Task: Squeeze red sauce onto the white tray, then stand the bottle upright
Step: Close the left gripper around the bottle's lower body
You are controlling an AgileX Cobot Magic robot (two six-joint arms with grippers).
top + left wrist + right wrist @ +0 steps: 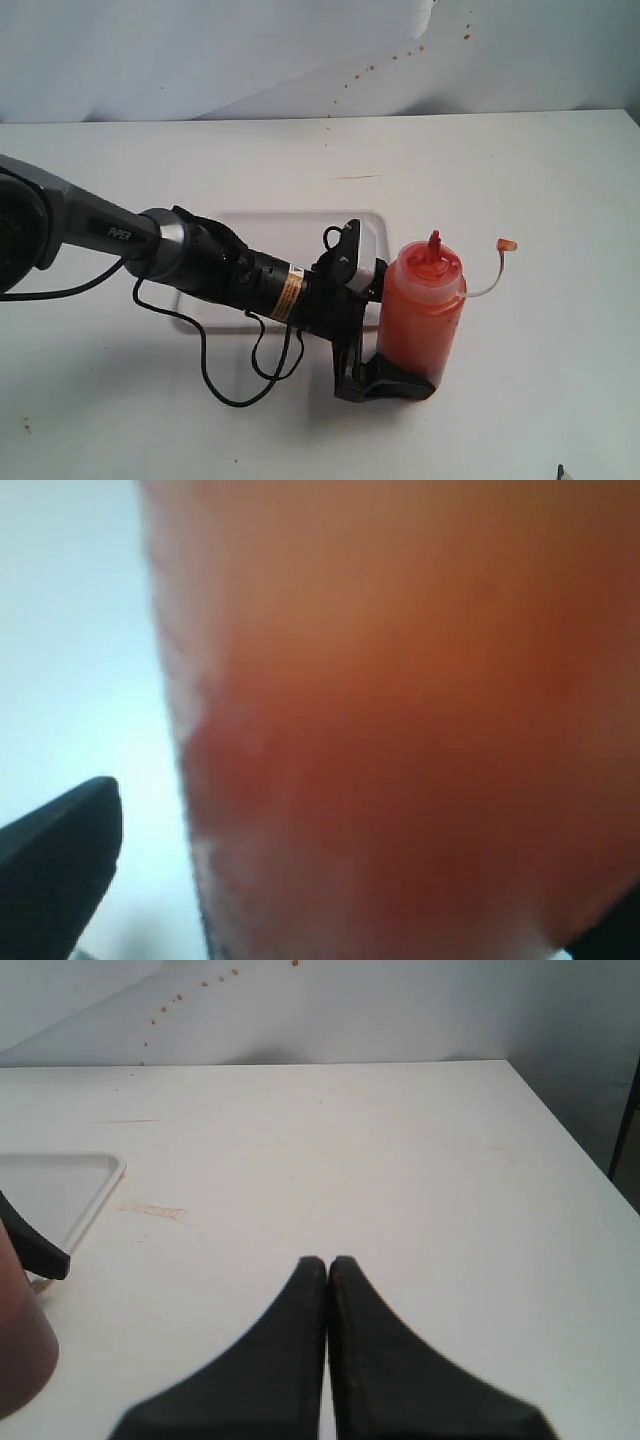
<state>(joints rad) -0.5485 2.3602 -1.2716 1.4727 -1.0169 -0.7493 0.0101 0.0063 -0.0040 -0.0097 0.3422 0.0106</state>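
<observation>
The bottle (422,318) stands upright on the table just right of the white tray (290,225), orange-red with its red nozzle (434,240) up and the small cap (507,244) hanging off a clear tether to the right. My left gripper (405,335) straddles its lower half, open. In the left wrist view the bottle (400,710) fills the picture, with a strip of light between it and one finger (60,850). The left arm covers most of the tray, and no red sauce shows. My right gripper (328,1260) is shut and empty over bare table, with the tray corner (60,1190) off to one side.
Tiny reddish specks dot the backdrop (370,68) and a faint smear marks the table (357,178). The left arm's black cable (230,390) loops onto the table in front of the tray. The table's far right edge (560,1130) drops off.
</observation>
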